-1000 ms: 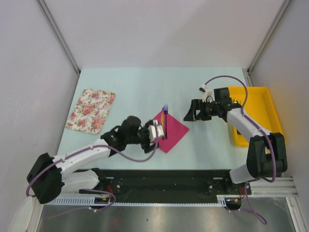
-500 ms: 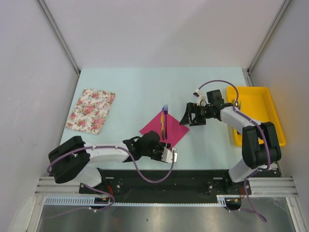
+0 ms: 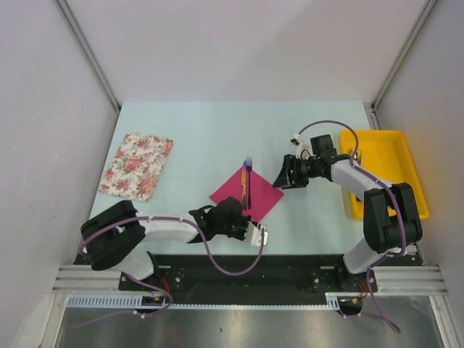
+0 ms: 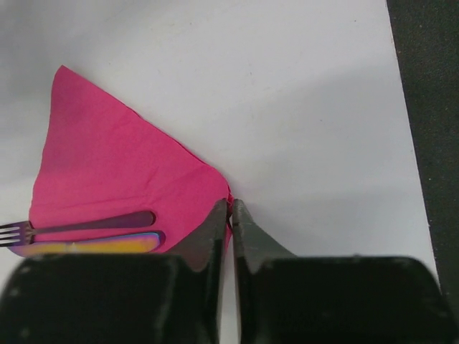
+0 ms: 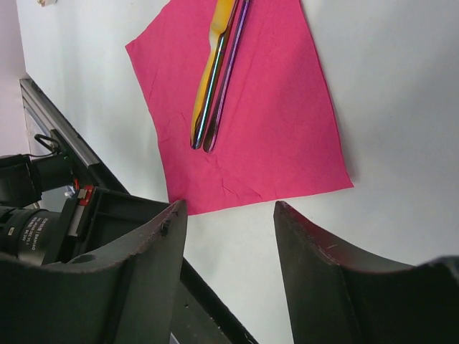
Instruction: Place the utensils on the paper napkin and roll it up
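The magenta paper napkin (image 3: 246, 194) lies as a diamond near the table's front edge. Both utensils rest side by side on it, a purple fork (image 3: 248, 174) and a yellow-orange piece (image 3: 243, 190). My left gripper (image 3: 249, 222) is at the napkin's near corner. In the left wrist view its jaws (image 4: 231, 208) are shut with a pink sliver of the napkin (image 4: 122, 165) pinched at the tips. The fork handle (image 4: 100, 222) and the yellow piece (image 4: 86, 246) lie just to the left. My right gripper (image 3: 278, 180) (image 5: 228, 208) stands open, its tips just short of the napkin's edge (image 5: 258, 136), touching nothing.
A white floral cloth (image 3: 138, 165) lies at the left of the table. A yellow tray (image 3: 395, 156) stands at the right edge behind the right arm. The black base rail (image 3: 290, 272) runs close along the front, just below the left gripper.
My left gripper swung from the napkin's left side to its near corner and shut on it. My right gripper came closer to the napkin's right corner and its jaws narrowed.
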Motion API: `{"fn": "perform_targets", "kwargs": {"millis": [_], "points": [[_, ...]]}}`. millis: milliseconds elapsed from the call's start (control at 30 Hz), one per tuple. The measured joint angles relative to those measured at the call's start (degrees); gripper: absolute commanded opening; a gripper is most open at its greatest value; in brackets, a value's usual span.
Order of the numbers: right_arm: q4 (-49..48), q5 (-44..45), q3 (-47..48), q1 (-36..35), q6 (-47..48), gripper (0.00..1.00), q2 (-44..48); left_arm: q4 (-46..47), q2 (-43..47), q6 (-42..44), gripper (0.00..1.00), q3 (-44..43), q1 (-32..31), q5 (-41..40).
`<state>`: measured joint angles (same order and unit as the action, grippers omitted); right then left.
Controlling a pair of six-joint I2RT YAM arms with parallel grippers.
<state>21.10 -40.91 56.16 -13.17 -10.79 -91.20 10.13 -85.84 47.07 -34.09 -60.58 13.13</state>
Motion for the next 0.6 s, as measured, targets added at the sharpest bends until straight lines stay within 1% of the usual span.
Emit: {"fn": "perform_targets", "kwargs": {"millis": [33,200,400,500,600], "points": [[0.0,0.0,0.0,0.0,0.0,0.56,0.0,0.1,0.0,-0.1,0.00,-0.1,0.0,-0.1],[0.1,-0.1,0.0,0.0,0.0,0.56,0.0,0.0,0.0,-0.9,0.00,-1.2,1.2,-0.1],[0.0,-0.1,0.0,0.0,0.1,0.56,0.0,-1.8,0.3,-2.8,0.00,-5.0,4.6,1.1],[0.0,-0.1,0.0,0.0,0.0,0.53,0.0,-2.7,0.2,-4.3,0.00,-7.6,6.9,1.2],[0.0,-0.4,0.0,0.0,-0.2,0.49,-0.1,-3.4,-1.6,-5.7,0.00,-11.0,9.5,1.2]]}}
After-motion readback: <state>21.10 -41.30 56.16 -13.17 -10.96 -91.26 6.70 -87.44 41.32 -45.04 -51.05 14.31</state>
